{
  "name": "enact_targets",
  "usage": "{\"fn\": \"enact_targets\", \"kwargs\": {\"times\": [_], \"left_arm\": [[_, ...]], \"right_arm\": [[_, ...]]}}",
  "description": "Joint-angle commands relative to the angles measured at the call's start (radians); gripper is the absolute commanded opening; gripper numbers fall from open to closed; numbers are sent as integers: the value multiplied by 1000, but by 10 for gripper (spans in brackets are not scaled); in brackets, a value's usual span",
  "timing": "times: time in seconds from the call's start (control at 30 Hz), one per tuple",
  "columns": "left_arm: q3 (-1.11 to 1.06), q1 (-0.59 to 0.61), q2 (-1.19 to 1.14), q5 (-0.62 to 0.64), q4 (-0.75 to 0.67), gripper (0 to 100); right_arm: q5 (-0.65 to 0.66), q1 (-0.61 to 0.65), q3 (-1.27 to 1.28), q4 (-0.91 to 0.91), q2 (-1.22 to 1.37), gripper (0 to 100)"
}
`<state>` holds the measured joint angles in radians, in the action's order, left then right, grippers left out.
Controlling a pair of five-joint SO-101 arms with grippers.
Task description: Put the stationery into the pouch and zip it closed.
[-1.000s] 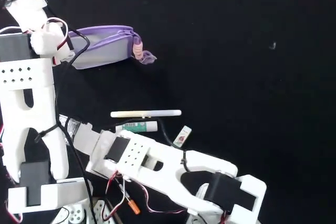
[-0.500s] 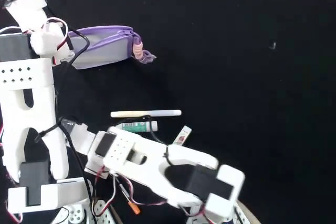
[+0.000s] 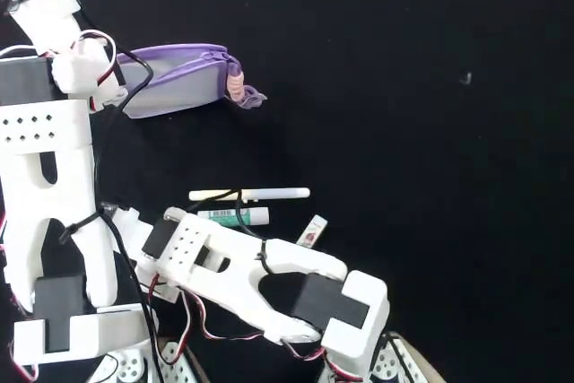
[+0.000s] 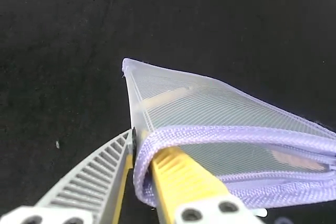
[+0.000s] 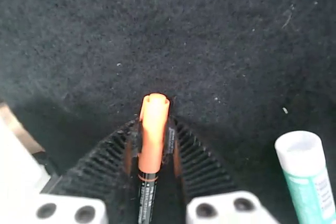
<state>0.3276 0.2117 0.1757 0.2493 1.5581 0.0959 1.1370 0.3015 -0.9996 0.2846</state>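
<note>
Left gripper [image 4: 143, 148] is clamped on the end of the purple mesh pouch [image 4: 210, 124], with one grey ribbed finger and one yellow finger pressed against its zip band. The pouch lies near the desk's [image 3: 404, 132] left edge, toward the far side, with a pink zip pull [image 3: 236, 87] at the end away from the gripper. A pale tan stick-shaped item [image 4: 164, 98] shows through the mesh wall.

Right gripper [image 5: 154, 129] pinches an orange marker [image 5: 153, 111] between its black ribbed fingers, tip sticking out past the fingertips, low over the black desk surface. In the high view this arm reaches across the near-left part of the desk, its gripper end beside the left arm's base.

Loose on the desk, just beyond the right arm:
- A white pen [image 3: 249, 194] lies crosswise.
- A teal-and-white glue stick [image 3: 231, 215] sits just nearer than the pen and parallel to it. It also shows beside the right gripper in the wrist view.
- A small white eraser-like piece [image 3: 310, 231] lies just right of the glue stick, tilted.

All three are well apart from the pouch.
</note>
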Motion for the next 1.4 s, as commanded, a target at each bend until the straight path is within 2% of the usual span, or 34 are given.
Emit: {"fn": "enact_targets", "kwargs": {"times": [0.0,0.53,0.73,1.03,1.2,1.37], "left_arm": [[21,13,40,-9,-15,28],[21,13,44,-9,-14,28],[21,13,43,-9,-14,28],[21,13,40,-9,-14,28],[21,8,40,-9,-12,28],[15,-35,46,-9,-9,28]], "right_arm": [[0,-28,-48,-25,-7,11],[-6,-249,-262,-296,-15,11],[-3,-364,-254,-362,-179,11],[0,-540,-45,-261,-510,11],[2,-585,-30,-224,-636,11],[2,-588,-22,-112,-734,11]]}}
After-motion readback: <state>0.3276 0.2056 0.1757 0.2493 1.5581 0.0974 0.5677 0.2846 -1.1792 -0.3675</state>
